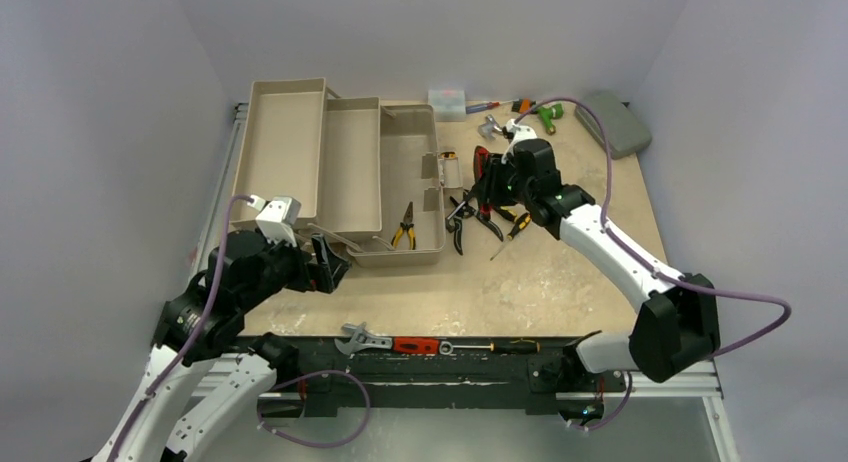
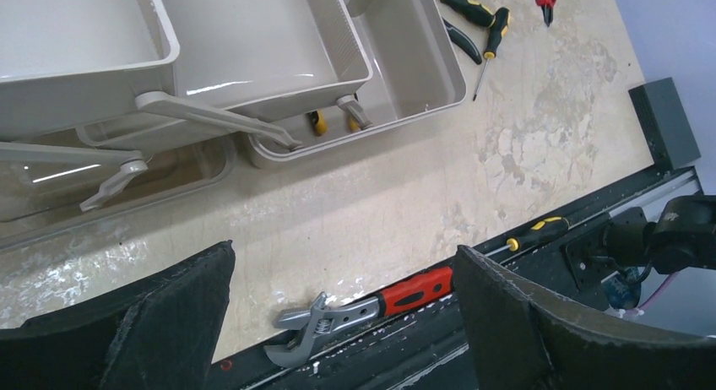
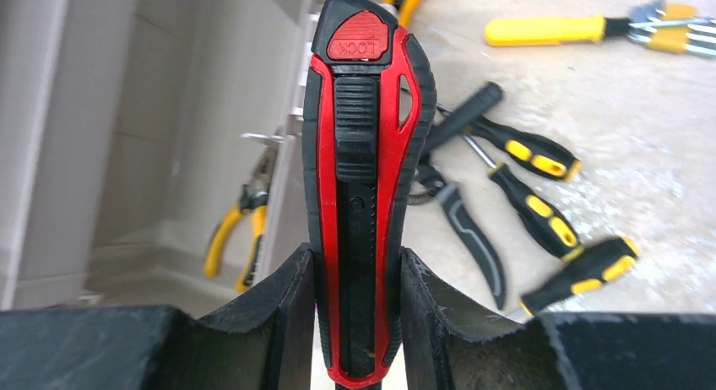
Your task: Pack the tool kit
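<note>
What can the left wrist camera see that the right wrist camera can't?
Only the left wrist view shows the red-handled wrench lying along the near edge of the table, beyond the open left end effector. Only the right wrist view shows most of the red-and-black utility knife clamped in the right end effector. Both show the tan toolbox and the black-and-yellow screwdrivers on the table.

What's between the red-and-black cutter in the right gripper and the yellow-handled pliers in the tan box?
The tan plastic toolbox's side wall, seen in the right wrist view: red-and-black cutter outside it, yellow-handled pliers inside.
</note>
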### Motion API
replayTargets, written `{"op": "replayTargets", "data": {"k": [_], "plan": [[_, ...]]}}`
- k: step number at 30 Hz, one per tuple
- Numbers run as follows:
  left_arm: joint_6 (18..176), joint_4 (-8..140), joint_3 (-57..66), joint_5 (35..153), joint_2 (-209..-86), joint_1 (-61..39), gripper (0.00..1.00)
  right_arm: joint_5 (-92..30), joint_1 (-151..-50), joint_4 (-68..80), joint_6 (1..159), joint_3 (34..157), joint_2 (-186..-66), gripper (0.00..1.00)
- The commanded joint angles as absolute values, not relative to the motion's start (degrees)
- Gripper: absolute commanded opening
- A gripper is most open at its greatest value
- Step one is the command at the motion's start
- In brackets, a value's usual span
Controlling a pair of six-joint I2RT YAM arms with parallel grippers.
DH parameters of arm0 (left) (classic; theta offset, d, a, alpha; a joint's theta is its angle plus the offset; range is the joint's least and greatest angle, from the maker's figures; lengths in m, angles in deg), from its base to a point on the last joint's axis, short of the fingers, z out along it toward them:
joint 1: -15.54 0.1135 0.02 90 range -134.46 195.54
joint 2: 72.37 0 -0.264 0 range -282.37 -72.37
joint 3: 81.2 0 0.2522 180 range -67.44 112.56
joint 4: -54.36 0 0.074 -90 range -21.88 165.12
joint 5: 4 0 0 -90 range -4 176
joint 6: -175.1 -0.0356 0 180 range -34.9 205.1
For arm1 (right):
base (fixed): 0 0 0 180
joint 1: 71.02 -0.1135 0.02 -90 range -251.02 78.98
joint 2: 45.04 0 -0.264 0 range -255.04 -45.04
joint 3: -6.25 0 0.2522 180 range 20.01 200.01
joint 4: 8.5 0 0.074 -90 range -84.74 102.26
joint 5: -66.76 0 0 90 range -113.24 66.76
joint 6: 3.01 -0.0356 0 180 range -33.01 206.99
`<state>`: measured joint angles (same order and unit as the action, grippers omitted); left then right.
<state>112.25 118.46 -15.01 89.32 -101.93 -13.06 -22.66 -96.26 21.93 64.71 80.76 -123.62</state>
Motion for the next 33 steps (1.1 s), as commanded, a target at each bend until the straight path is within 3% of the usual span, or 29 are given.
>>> {"op": "replayTargets", "data": {"k": [1,7,23,29,33], "plan": [[109.58,114.45,-15.66,91.11,-103.19,-13.22,0.97,-33.53,-96.6,16.28,62.15,83.4,-124.49,0.03],[104.31,115.71,-14.28,88.1,-102.77,-13.21,0.98,-41.43,-98.91,12.26,56.44,88.98,-131.44,0.03],[99.92,117.56,-11.36,81.53,-106.43,-13.13,0.97,-36.66,-108.78,4.51,45.53,94.63,-144.74,0.1],[100.03,113.86,-15.97,85.48,-101.11,-13.16,0.98,-37.04,-108.92,4.92,47.61,94.65,-143.75,0.57],[99.79,112.77,-16.55,88.39,-100.15,-13.18,0.98,-35.44,-108.91,10.05,51.74,94.56,-138.87,0.71]]}}
